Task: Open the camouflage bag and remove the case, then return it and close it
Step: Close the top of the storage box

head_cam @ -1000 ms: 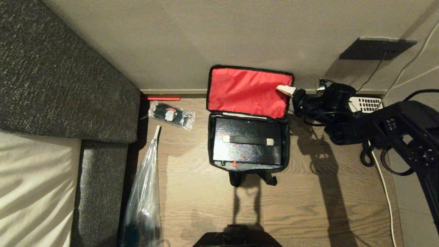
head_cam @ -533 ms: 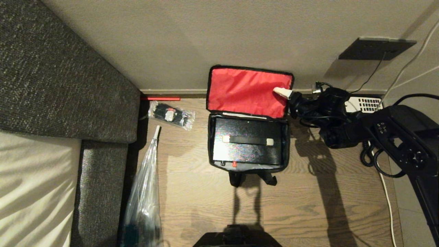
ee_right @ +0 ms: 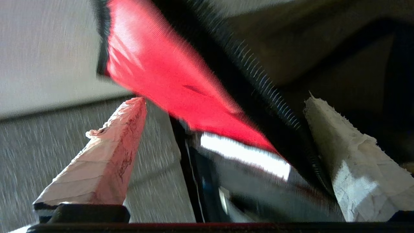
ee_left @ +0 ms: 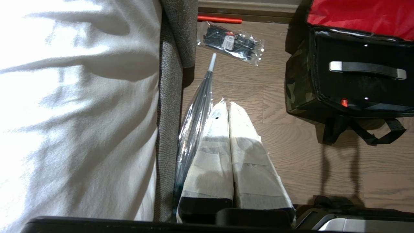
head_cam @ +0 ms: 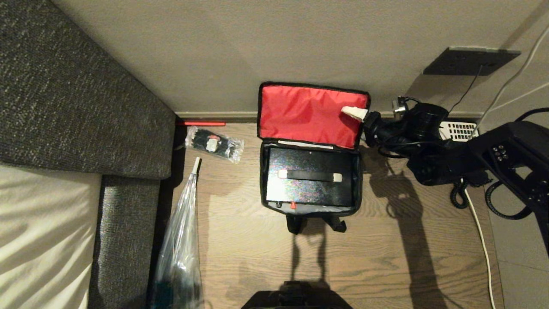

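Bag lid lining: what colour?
Red, on the camouflage bag lid lining; clearest in the head view.

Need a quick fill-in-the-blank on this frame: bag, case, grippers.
1. The bag lid lining is ____.
2. The case lies ____ the bag.
3. The right gripper stands open, its fingers either side of the lid's ____.
4. The left gripper is ____, beside the sofa.

Missing: red; inside; edge; shut

Right hand (head_cam: 359,115) open around lid (head_cam: 309,113) edge
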You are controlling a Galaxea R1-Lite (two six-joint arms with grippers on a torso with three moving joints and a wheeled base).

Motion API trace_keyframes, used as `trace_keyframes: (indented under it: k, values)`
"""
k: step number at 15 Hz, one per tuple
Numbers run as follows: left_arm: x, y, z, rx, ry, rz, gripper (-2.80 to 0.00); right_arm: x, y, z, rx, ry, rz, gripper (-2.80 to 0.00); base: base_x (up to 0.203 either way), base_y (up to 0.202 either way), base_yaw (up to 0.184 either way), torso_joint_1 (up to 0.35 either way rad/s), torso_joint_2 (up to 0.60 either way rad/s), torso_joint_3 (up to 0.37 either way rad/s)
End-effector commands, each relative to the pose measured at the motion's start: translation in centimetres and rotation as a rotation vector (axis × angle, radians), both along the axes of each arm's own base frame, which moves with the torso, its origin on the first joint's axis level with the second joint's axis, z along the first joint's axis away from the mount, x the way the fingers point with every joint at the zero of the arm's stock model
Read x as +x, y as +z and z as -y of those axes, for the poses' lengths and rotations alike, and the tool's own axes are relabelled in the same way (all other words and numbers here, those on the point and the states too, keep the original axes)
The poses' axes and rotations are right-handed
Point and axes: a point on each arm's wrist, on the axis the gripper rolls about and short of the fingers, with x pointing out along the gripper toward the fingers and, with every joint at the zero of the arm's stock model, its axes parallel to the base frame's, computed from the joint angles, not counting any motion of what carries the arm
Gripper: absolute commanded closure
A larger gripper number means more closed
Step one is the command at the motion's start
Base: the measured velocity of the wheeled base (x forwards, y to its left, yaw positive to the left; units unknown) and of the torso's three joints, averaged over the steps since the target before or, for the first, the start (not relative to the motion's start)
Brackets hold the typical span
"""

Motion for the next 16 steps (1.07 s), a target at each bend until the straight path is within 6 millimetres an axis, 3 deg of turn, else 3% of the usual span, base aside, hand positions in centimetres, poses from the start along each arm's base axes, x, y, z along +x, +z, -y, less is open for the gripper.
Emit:
trace_keyframes:
  k: [1, 4, 8, 9, 11, 13, 16]
  values:
    - [0.3, -1.1, 0.0, 0.0, 0.0, -0.04, 0.0, -1.9, 1.7, -0.2, -0.043, 0.027, 0.038, -2.8, 0.0, 0.0, 0.0, 0.0, 0.0, 0.0]
    - [0.3, -1.1, 0.0, 0.0, 0.0, -0.04, 0.0, -3.7, 3.0, -0.9, -0.064, 0.074, 0.066, -2.8, 0.0, 0.0, 0.0, 0.0, 0.0, 0.0]
    - [0.3, -1.1, 0.0, 0.001, 0.0, -0.04, 0.0, -5.5, 2.4, -1.3, -0.13, 0.104, 0.064, -2.8, 0.0, 0.0, 0.0, 0.0, 0.0, 0.0]
    - [0.3, -1.1, 0.0, 0.0, 0.0, -0.04, 0.0, -6.2, 1.9, -1.3, -0.178, 0.118, 0.077, -2.8, 0.0, 0.0, 0.0, 0.0, 0.0, 0.0]
    - [0.3, -1.1, 0.0, 0.0, 0.0, -0.04, 0.0, -8.9, -1.6, -1.2, -0.308, 0.164, 0.03, -2.8, 0.0, 0.0, 0.0, 0.0, 0.0, 0.0]
    - [0.3, -1.1, 0.0, 0.0, 0.0, -0.04, 0.0, -10.8, -3.4, -1.6, -0.452, 0.215, 0.086, -2.8, 0.0, 0.0, 0.0, 0.0, 0.0, 0.0]
    - [0.3, -1.1, 0.0, 0.0, 0.0, -0.04, 0.0, -10.2, -3.6, -2.4, -0.515, 0.211, 0.132, -2.8, 0.0, 0.0, 0.0, 0.0, 0.0, 0.0]
